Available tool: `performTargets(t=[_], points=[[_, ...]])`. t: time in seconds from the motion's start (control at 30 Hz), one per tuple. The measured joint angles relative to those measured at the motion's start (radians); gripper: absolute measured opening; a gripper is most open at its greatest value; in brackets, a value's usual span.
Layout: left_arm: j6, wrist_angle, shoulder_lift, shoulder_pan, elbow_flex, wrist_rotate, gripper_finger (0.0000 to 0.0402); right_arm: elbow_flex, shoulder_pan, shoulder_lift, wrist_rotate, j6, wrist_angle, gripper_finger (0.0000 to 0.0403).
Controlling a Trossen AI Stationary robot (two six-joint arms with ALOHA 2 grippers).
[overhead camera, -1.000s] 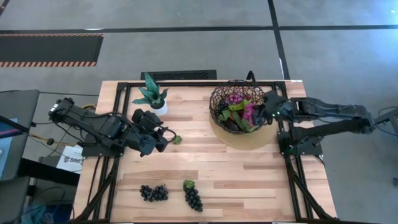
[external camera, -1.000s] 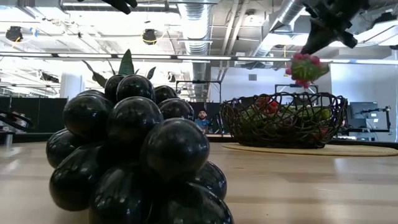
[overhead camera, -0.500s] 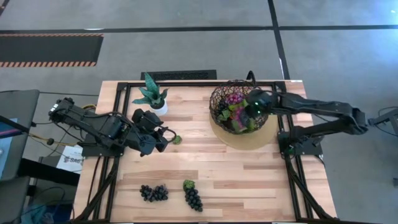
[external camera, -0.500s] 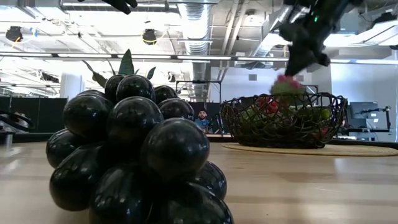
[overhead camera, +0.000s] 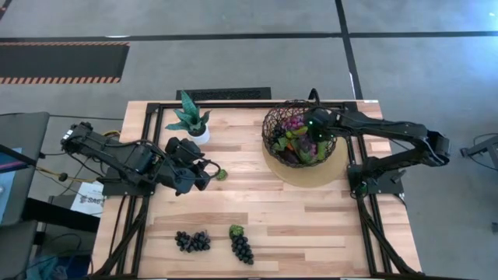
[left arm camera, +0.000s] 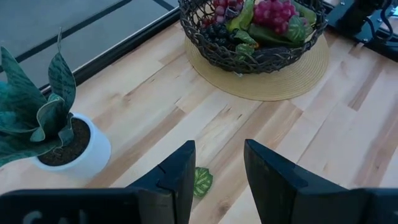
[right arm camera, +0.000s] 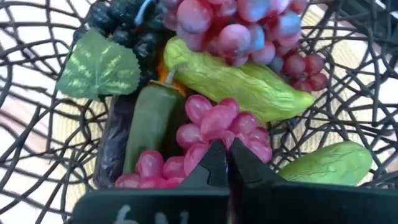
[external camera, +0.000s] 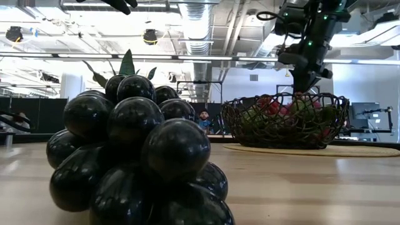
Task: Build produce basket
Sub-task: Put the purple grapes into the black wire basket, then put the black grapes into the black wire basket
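Round dark brown open-weave wire basket on a flat tan woven disc at the table's far right, already filled with produce.

From the left in the high view: the left gripper hovers open and empty over the light wooden table, a small loose green leaf just beside it and a potted green plant in a white pot behind; two black grape bunches lie near the front edge. The right gripper sits inside the basket. Only its wrist view shows the fingers pinched shut against a magenta grape bunch, beside green cucumbers, a purple grape bunch and a dark eggplant; a firm grip cannot be told.
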Motion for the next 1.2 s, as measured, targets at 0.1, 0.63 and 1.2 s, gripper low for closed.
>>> performTargets(t=[0.1,0.63,1.2], points=[[-0.001,0.0,0.0,0.0,0.0,0.0,0.0122,0.0,0.0,0.0,-0.001,-0.01,0.002,0.0005],[-0.024,0.0,0.0,0.0,0.0,0.015,0.0122,0.101,0.012,-0.006,0.091,-0.114,-0.154,0.0158],[-0.208,-0.001,0.014,-0.228,0.001,0.006,0.0085,0.477,0.16,-0.006,-0.054,-0.073,-0.144,0.0229]])
